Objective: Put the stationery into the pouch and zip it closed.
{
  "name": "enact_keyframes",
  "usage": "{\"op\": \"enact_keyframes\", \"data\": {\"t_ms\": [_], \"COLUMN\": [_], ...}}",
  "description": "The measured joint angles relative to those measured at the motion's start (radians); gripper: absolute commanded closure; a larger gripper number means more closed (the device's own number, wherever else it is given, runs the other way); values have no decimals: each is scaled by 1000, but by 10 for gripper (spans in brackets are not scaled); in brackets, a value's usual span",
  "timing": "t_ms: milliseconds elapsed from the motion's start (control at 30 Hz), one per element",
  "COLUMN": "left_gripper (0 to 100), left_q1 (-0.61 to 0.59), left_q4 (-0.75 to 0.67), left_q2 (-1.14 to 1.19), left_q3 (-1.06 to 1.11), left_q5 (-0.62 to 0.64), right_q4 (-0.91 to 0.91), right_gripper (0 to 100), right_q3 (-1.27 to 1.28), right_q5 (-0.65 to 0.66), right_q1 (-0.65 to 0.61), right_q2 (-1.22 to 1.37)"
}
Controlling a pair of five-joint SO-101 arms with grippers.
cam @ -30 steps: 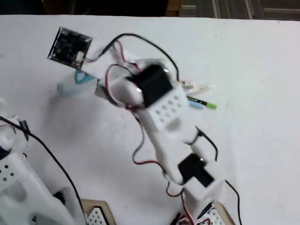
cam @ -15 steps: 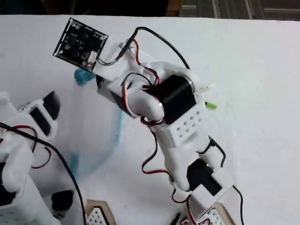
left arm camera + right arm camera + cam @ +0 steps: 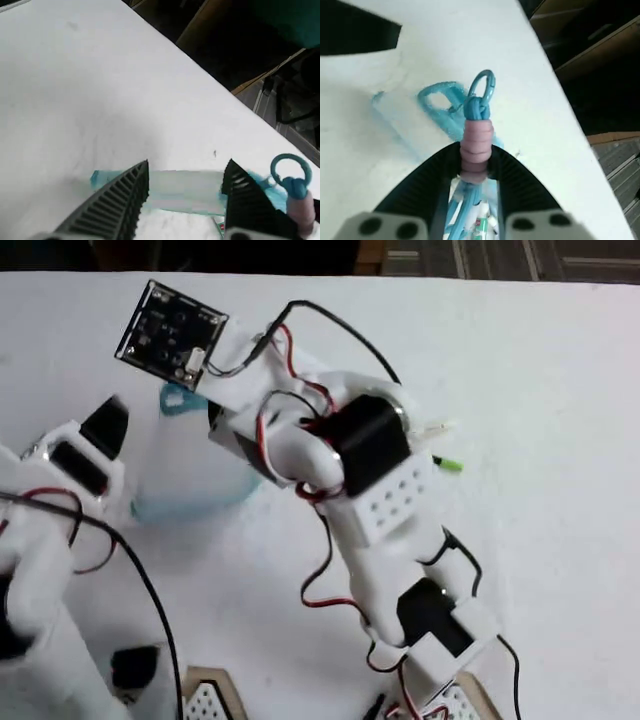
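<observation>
now the left claw [image 3: 187, 167] has swung in, jaws apart, and straddles the pouch [image 3: 182, 191]. the right claw [image 3: 475, 157] stays clamped on the pull [image 3: 477, 136] at the pouch's other end. the pouch hangs from the right claw, still swinging; zipping looks close, yet pens [image 3: 447, 464] lie on the tabletop [image 3: 540, 360] well behind the right claw.

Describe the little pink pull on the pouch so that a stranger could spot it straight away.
Over the white table, look at the clear blue-edged pouch hanging between the two arms. At its corner the right gripper pinches a short pink ribbed tube with a teal ring at its end. Its pink sets it apart from the pouch's blue trim.
</observation>
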Motion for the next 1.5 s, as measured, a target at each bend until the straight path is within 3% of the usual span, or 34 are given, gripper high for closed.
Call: {"op": "enact_keyframes", "data": {"t_ms": [233,667,833,1067,1500], "left_gripper": [747,747,748,748,785], "left_q1": [0,-8,-14,68,26], "left_q4": [0,104,109,109,31], "left_q2": [158,163,83,-54,-8], "left_q3": [0,-57,-91,-89,157], "left_q5": [2,-109,-112,-117,-199], "right_q4": [0,0,-2,-2,-2], "right_gripper": [981,981,981,981,981], "right_q3": [40,43,43,43,43], "right_q5": [0,0,0,0,0], "right_q1": [-2,0,-2,21,17], "right_q2": [2,2,2,2,2]}}
